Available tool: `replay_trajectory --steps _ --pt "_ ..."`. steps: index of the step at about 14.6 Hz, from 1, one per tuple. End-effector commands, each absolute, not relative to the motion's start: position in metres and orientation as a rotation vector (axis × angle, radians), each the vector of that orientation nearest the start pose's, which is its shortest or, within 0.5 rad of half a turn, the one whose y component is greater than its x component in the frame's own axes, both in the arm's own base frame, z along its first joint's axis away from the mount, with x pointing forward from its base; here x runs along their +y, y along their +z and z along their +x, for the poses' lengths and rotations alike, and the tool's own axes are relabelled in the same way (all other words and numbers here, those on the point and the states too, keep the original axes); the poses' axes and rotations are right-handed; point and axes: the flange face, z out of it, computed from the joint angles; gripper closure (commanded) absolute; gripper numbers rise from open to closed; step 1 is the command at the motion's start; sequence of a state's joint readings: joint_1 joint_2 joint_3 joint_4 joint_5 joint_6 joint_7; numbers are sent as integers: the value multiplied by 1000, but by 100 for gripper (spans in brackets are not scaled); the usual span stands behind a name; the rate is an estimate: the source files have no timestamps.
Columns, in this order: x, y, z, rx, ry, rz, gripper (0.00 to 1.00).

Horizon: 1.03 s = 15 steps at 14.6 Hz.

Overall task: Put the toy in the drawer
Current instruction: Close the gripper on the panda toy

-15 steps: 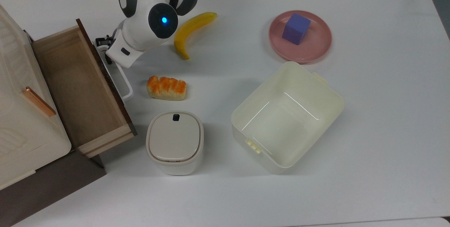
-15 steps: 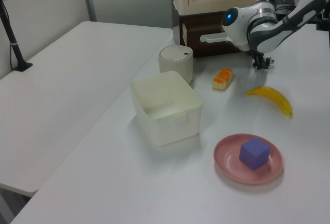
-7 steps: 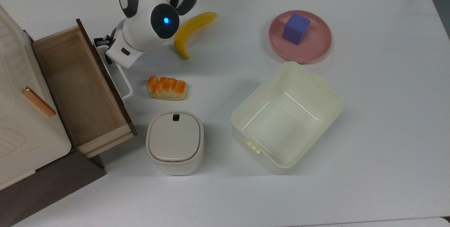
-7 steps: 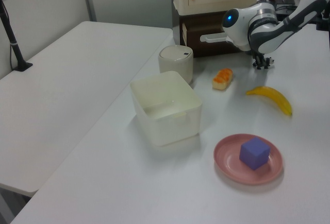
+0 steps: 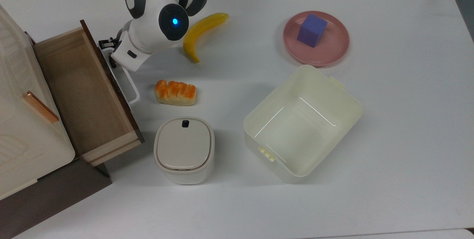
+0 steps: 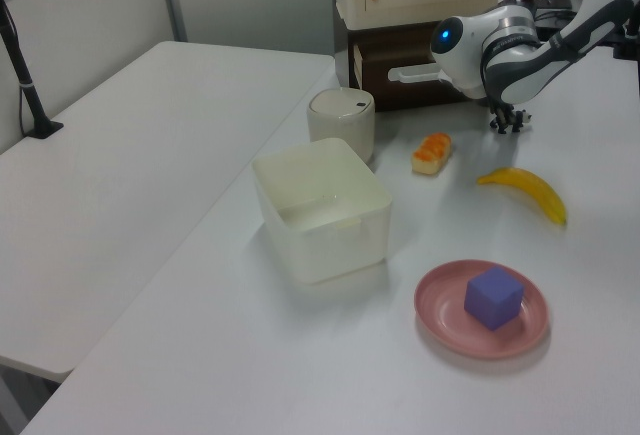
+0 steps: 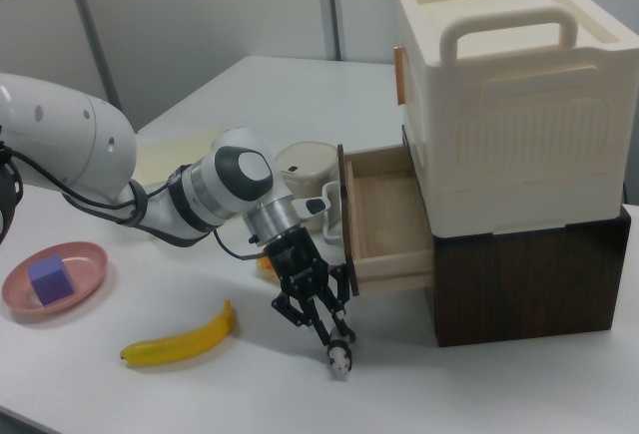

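Note:
The toy (image 7: 341,360), a tiny black-and-white figurine, sits low at the table surface in front of the drawer's near corner in the right view. My gripper (image 7: 336,342) points down with its fingertips drawn together on the toy's top. The drawer (image 7: 384,219) is pulled out, shallow light wood with nothing inside it (image 5: 77,87), and it has a dark front panel and a white loop handle (image 5: 127,87). In the top view my gripper (image 5: 105,42) lies beside the far end of that handle, with the arm's wrist over it. The left view has the gripper (image 6: 508,123) between the drawer front and the banana.
A yellow banana (image 5: 202,33) lies just to the arm's right in the top view. A bread roll (image 5: 175,92) and a lidded cream container (image 5: 184,149) stand near the drawer front. Further right are a cream bin (image 5: 348,98) and a pink plate (image 5: 333,52) holding a purple cube (image 5: 312,30).
The gripper has hardly moved from its place by the drawer. Everything else on the table has stayed put.

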State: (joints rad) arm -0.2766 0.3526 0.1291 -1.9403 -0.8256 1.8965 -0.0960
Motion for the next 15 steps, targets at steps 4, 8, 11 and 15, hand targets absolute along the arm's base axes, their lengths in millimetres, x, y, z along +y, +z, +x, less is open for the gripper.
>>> replay_trajectory --steps 4,8,11,15 --pt "-176 275 563 436 -610 2430 100" --pt "-168 290 566 428 -585 2429 100" --pt "-158 301 569 427 -558 2429 100" --pt "-125 323 573 444 -530 2437 100"
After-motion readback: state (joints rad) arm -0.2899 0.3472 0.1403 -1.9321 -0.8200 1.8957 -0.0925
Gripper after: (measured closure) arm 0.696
